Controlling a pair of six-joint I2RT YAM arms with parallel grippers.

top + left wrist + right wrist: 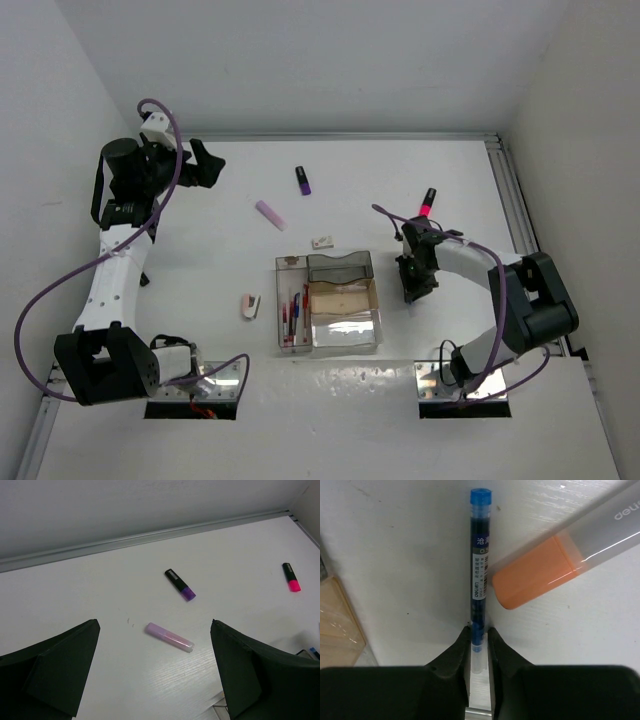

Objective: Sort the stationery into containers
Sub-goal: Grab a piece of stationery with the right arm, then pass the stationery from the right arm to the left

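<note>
- Hidden from above: the right gripper (480, 637) and its wrist cover the items beneath them, so neither the blue pen (480, 565) nor the orange highlighter (540, 575) can be made out in the overhead view.
- Cut off: in the right wrist view the orange highlighter runs out of frame at the upper right. The pen's lower end disappears between the fingers. Only a corner of the amber tray (337, 615) shows at the left edge.
- Hard to make out: a small pink-and-white item (251, 306) lies left of the tray cluster (327, 300), too small to identify. The pens (293, 315) in the long narrow tray are thin red and blue streaks.
- Right gripper: jaws narrow, both fingertips pressed against the sides of the blue pen near its lower end. It sits just right of the tray cluster, low over the table.
- Blue pen: lies flat on the table, pointing straight away from the fingers, just right of the cluster. The orange highlighter's capped end rests against the pen's side.
- Left gripper (153, 621): jaws fully wide, nothing between them, touching nothing. It hangs well beyond the cluster, to the far left.
- Loose items beyond the cluster: white eraser (321, 241) nearest, then pale pink highlighter (169, 637), then purple highlighter (180, 584). The pink highlighter (291, 577) lies to the far right.
</note>
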